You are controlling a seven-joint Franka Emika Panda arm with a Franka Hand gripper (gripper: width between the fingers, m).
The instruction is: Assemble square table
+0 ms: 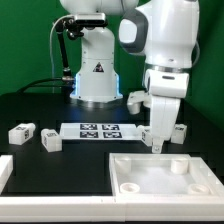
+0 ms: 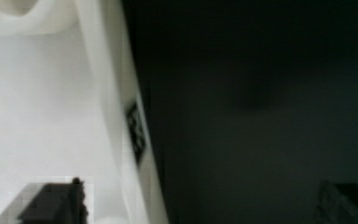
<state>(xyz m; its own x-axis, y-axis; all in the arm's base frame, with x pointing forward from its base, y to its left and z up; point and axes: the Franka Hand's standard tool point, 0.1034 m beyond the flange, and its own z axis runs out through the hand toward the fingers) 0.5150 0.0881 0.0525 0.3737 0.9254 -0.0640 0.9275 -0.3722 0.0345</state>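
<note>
Taking stock of an assembly that appears barely begun: no leg is fitted yet, and by this showing all four joints are left to make

- Desk (image 1: 30, 105): dark surface beneath the pincer, carrying every item below
- Slab (image 1: 165, 180) of the square table: white, lying flat with its rimmed recess upward, right under the pincer and reaching toward the camera from it; the round sockets in its corners look unfilled. The wrist view shows its edge (image 2: 108, 120), which bears a tag, running between the two fingers
- Marker board (image 1: 98, 130): flat tagged strip, just beside the pincer on the exterior view's left
- First leg (image 1: 22, 132) and second leg (image 1: 50, 140): short white tagged pieces, loose on the desk, well apart from the pincer on the exterior view's left, beyond the marker board
- Third leg (image 1: 136, 98): loose, just behind the pincer, at the marker board's right end
- Small white block (image 1: 178, 130): just beside the pincer on the exterior view's right, probably the fourth leg; too small to confirm
- Pincer (image 1: 155, 145) (image 2: 201, 200): spread wide, carrying nothing, low over the slab's far edge
</note>
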